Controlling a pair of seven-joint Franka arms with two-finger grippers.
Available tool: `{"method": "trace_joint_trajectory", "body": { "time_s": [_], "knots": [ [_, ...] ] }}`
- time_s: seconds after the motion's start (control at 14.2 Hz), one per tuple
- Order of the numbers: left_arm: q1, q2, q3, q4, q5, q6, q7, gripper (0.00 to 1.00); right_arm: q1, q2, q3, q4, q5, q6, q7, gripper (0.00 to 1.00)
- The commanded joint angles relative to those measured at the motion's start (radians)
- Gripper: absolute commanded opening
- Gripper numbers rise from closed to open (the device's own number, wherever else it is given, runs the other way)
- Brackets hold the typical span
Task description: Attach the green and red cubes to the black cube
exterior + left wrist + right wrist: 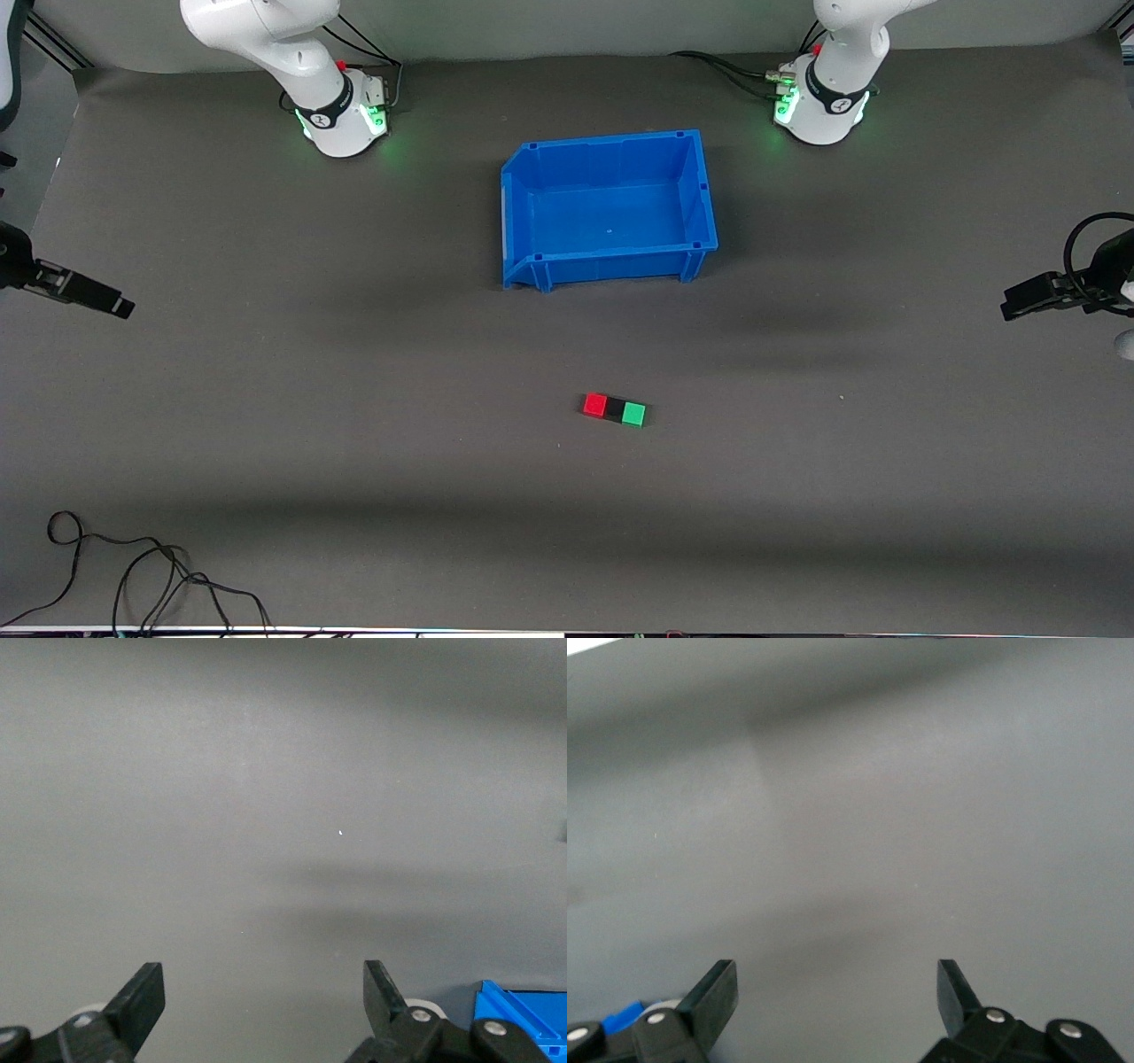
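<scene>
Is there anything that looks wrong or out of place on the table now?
Nothing stands out. The red cube, black cube and green cube sit joined in one row, nearer the camera than the upright, empty blue bin. Both grippers, left and right, are open, away from them.

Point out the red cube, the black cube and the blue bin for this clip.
red cube [595, 405], front view, centre of its top face.
black cube [615, 409], front view, top face, between red and green.
blue bin [611, 264], front view, outer wall nearest the camera.
</scene>
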Motion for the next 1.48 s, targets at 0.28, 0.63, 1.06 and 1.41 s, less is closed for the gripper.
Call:
{"method": "trace_joint_trajectory", "body": {
  "time_s": [0.28, 0.63, 1.06, 1.41],
  "knots": [
    [-0.01, -0.092, 0.011, -0.043, 0.011, -0.032, 0.001, 1.0, -0.295, -0.059, 0.298, -0.051, -0.031, 0.04, -0.201, 1.0],
    [-0.347, -0.15, 0.326, -0.074, -0.004, -0.05, 0.002, 1.0, -0.283, -0.062, 0.297, -0.049, -0.033, 0.039, -0.202, 1.0],
    [-0.377, -0.151, 0.355, -0.074, -0.006, -0.05, 0.002, 1.0, -0.284, -0.067, 0.284, -0.051, -0.033, 0.026, -0.27, 1.0],
    [-0.383, -0.154, 0.351, -0.069, -0.007, -0.033, 0.015, 1.0, -0.283, -0.065, 0.283, -0.043, -0.033, -0.009, -0.265, 1.0]
  ]
}}
